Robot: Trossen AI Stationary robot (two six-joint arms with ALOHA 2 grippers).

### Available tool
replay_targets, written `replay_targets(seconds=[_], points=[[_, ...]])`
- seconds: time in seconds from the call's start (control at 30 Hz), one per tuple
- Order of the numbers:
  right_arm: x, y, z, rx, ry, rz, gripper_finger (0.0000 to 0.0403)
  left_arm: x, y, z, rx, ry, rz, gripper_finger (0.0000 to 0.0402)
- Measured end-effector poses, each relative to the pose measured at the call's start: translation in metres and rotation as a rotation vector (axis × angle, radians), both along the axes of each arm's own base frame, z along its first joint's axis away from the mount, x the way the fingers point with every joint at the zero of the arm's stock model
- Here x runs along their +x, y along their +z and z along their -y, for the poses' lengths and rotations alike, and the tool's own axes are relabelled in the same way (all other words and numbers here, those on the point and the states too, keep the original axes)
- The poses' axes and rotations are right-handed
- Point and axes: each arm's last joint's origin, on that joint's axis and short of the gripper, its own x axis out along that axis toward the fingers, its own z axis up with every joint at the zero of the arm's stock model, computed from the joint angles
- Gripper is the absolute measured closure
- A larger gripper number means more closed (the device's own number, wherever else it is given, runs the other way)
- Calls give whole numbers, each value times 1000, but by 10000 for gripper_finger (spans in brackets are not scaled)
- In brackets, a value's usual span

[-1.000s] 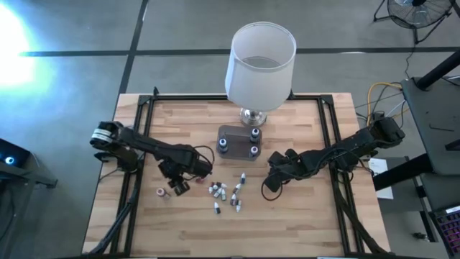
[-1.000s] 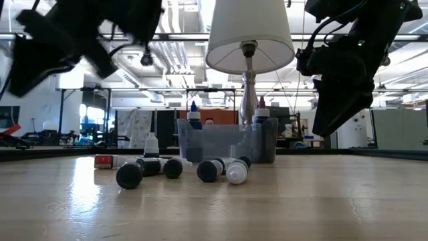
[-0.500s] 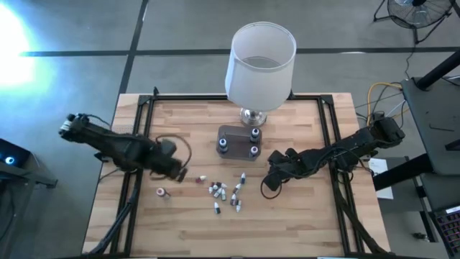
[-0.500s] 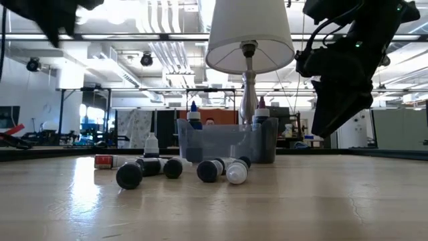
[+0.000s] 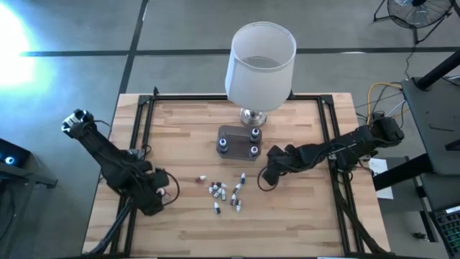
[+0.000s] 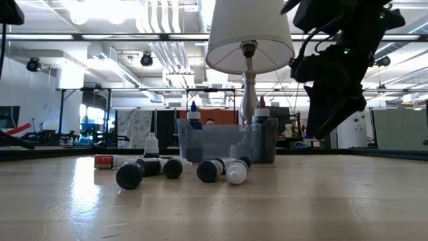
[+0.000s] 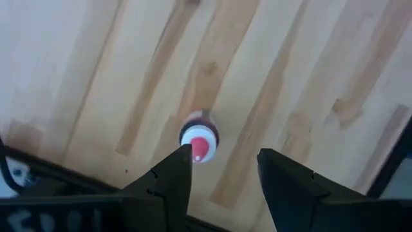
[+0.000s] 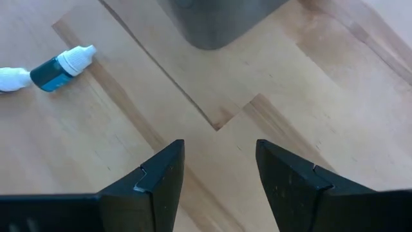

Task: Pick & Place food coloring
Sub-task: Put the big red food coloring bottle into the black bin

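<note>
Above a red bottle [image 7: 198, 143], left end effector [image 7: 222, 169] apart, right end effector [image 8: 215, 164] apart beside tub [image 5: 238, 141].

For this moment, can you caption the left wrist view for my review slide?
Open left gripper hovering directly over a lone red food coloring bottle on the wooden table.

I am looking down past my 2 dark fingers [image 7: 172, 175] at the wooden table [image 7: 302, 77]. My left gripper [image 7: 224, 169] is hanging with its jaws apart and nothing between them. 1 food coloring bottle [image 7: 198, 136] is showing its red-and-white end just beyond one fingertip
</note>
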Motion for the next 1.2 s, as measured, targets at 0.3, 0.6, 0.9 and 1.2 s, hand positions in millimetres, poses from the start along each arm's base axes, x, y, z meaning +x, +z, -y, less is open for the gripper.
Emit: replay_targets(seconds=[0.3, 0.6, 0.9, 1.2], points=[[1, 0, 5, 41, -19, -4, 218, -9, -26, -3, 78, -100, -39, 248], [1, 0, 6, 67, -43, -1, 218, -16, -40, -10, 45, -130, 22, 248], [1, 0, 6, 73, -62, 2, 218, -16, -59, -10, 28, -169, 52, 248], [1, 0, 9, 73, -71, 2, 218, -18, -66, -11, 26, -183, 14, 248]])
